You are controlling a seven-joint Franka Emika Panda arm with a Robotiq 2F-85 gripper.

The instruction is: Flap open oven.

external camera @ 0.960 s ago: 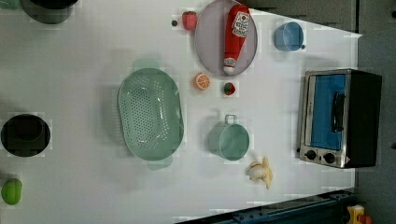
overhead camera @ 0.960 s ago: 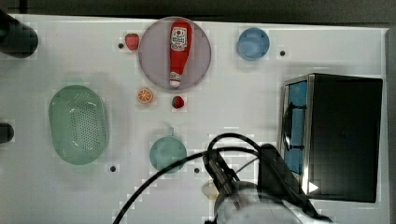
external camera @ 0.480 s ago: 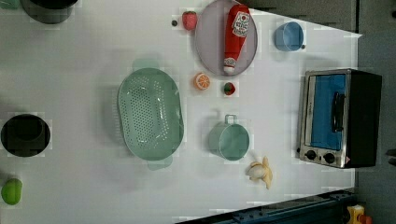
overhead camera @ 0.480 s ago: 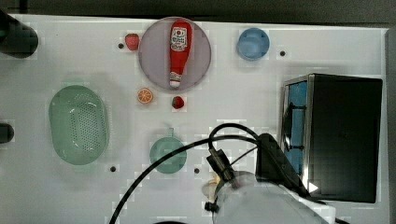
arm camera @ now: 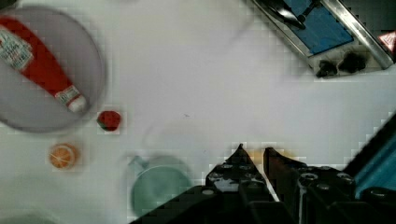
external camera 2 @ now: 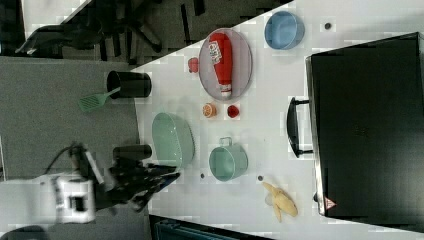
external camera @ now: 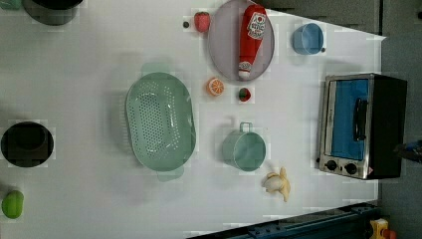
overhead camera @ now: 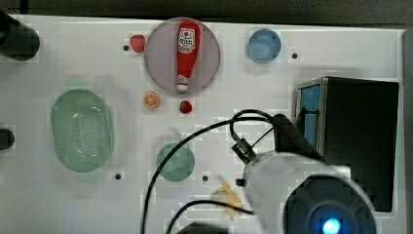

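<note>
Surface white. Oven at left view's right edge of surface, door shut, bar handle untouched. Step, by my read: approach, nothing grasped. Gripper above bare surface, well short of oven, tips nearly together, empty. Next move calls for reaching oven's handle, hooking it, pulling door down. Left view shows oven's glass front, handle, two knobs. Right view shows handle sticking out from oven's dark top. Banana near oven's knob end.
</note>
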